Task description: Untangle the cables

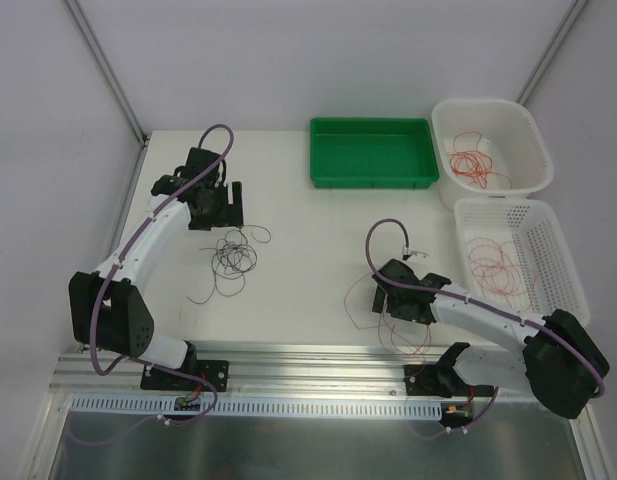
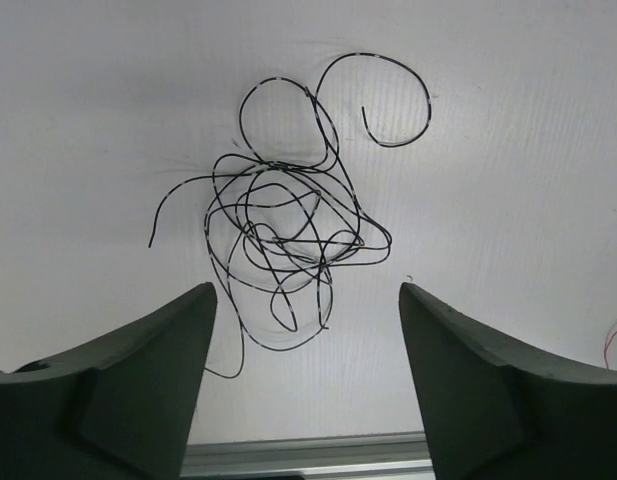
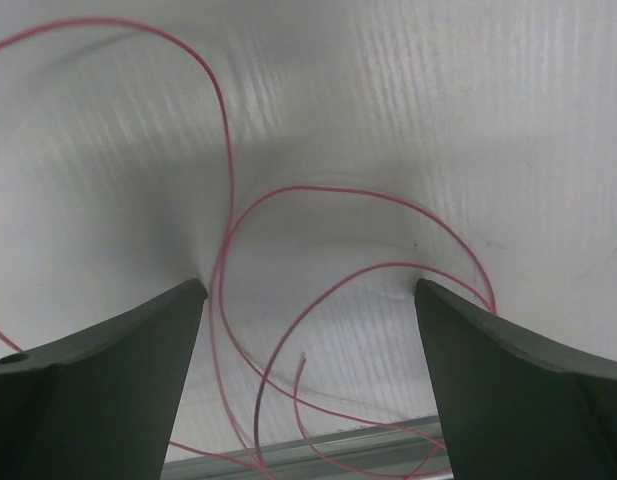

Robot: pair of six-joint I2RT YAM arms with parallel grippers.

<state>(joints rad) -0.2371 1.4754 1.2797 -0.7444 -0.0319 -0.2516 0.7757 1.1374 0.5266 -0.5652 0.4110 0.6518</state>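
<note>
A tangle of thin black cables (image 1: 233,255) lies on the white table left of centre; the left wrist view shows it (image 2: 288,225) ahead of the fingers. My left gripper (image 1: 231,203) is open and empty, just behind the tangle. Thin red cables (image 1: 406,335) loop on the table near the front edge. My right gripper (image 1: 380,296) is open low over them; in the right wrist view red loops (image 3: 288,300) run between and under the open fingers (image 3: 508,370), not gripped. More red cables lie in the two white baskets (image 1: 473,160) (image 1: 496,262).
A green tray (image 1: 373,152) stands at the back centre. A white tub (image 1: 536,150) is at the back right, and a white slotted basket (image 1: 563,250) stands in front of it. A metal rail (image 1: 308,360) runs along the table's front edge.
</note>
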